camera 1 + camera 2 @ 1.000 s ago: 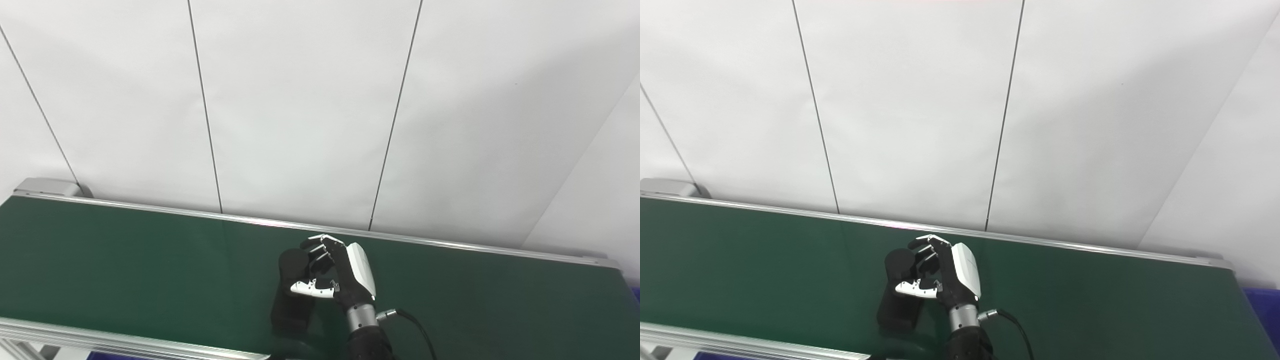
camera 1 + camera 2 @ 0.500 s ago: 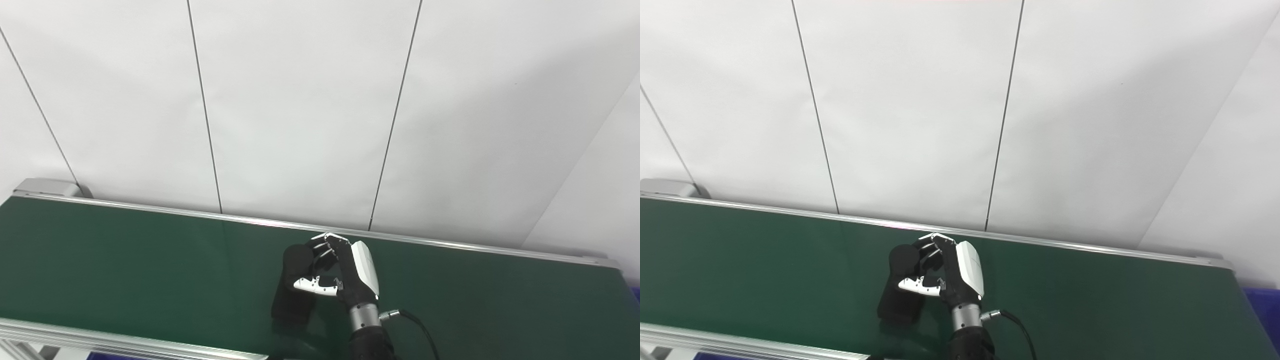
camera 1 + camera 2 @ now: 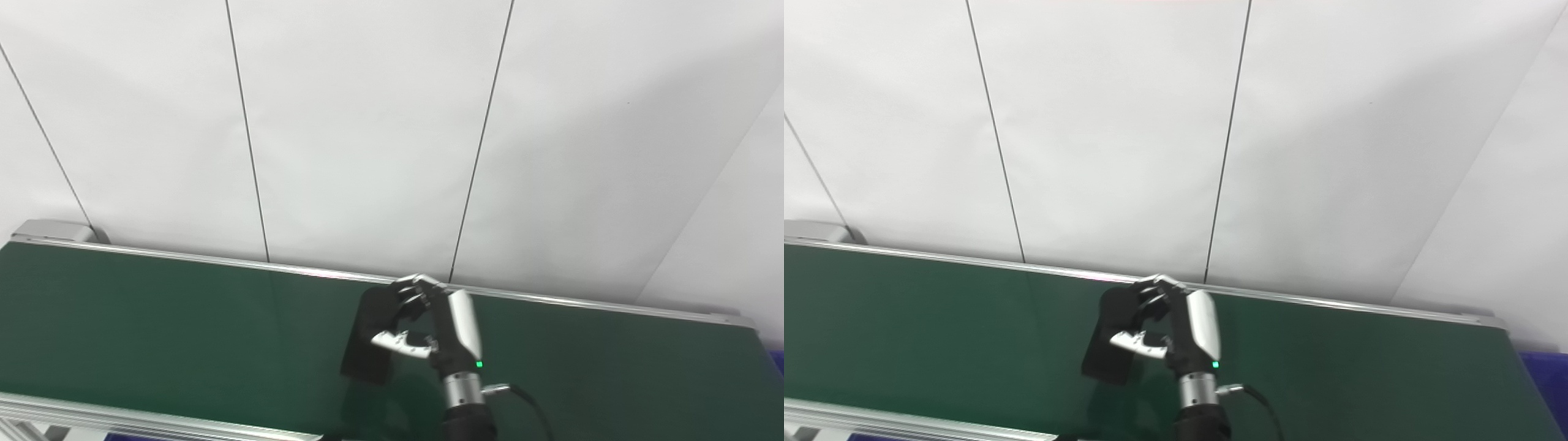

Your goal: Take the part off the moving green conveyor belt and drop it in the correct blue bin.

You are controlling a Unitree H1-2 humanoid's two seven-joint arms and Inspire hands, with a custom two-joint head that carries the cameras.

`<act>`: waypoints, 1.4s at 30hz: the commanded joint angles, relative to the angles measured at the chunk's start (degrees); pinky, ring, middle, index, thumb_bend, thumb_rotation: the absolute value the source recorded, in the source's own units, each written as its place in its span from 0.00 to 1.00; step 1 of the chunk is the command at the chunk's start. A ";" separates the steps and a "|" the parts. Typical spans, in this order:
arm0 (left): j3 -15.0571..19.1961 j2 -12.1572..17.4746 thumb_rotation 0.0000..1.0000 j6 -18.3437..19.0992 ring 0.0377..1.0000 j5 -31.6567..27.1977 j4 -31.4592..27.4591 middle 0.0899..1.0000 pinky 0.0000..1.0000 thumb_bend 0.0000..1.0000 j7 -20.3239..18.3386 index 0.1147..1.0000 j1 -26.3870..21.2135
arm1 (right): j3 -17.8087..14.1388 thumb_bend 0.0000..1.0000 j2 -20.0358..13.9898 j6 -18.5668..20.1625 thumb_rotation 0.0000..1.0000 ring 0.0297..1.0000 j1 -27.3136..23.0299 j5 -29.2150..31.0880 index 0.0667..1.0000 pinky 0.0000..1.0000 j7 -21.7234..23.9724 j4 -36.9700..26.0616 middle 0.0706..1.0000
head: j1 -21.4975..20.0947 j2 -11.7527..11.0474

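Observation:
A black cylindrical part (image 3: 369, 346) is held tilted over the green conveyor belt (image 3: 153, 318), its lower end pointing toward the near left. My right hand (image 3: 442, 331) is shut on its upper end, fingers curled over the top and the thumb across the front. The hand's silver back faces right, and a green light shows near the wrist. In the right eye view the same part (image 3: 1107, 349) and right hand (image 3: 1187, 334) sit close to the belt's far rail. A faint dark shadow lies on the belt under the part. My left hand is out of sight.
A silver rail (image 3: 184, 260) runs along the belt's far edge against the white panelled wall, and another rail (image 3: 122, 418) along the near edge. A corner of a blue bin (image 3: 1548, 380) shows past the belt's right end. A cable hangs from my right wrist.
The right hand has closed on the black part, risen and shifted to the right and toward the far rail. The part now tilts off the belt instead of standing on it.

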 commanded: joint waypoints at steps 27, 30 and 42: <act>1.28 0.70 0.80 -1.89 0.78 -1.32 -2.11 0.78 0.77 0.83 -1.55 0.82 -0.12 | -9.34 0.52 -5.27 14.50 0.00 0.43 10.95 4.58 0.44 0.41 14.43 -45.92 0.48 | -7.98 3.14; 1.54 0.88 0.81 -1.89 0.78 -1.29 -2.49 0.79 0.77 0.82 -1.63 0.83 -0.03 | -9.72 0.52 -5.47 15.04 0.00 0.42 12.74 4.16 0.45 0.39 15.00 -49.04 0.48 | -8.81 4.07; 3.00 1.93 0.86 -1.89 0.80 -3.72 -5.10 0.81 0.80 0.79 -3.86 0.85 0.70 | -11.31 0.52 -5.71 16.44 0.00 0.41 24.37 4.00 0.47 0.35 16.56 -58.84 0.47 | -13.75 10.81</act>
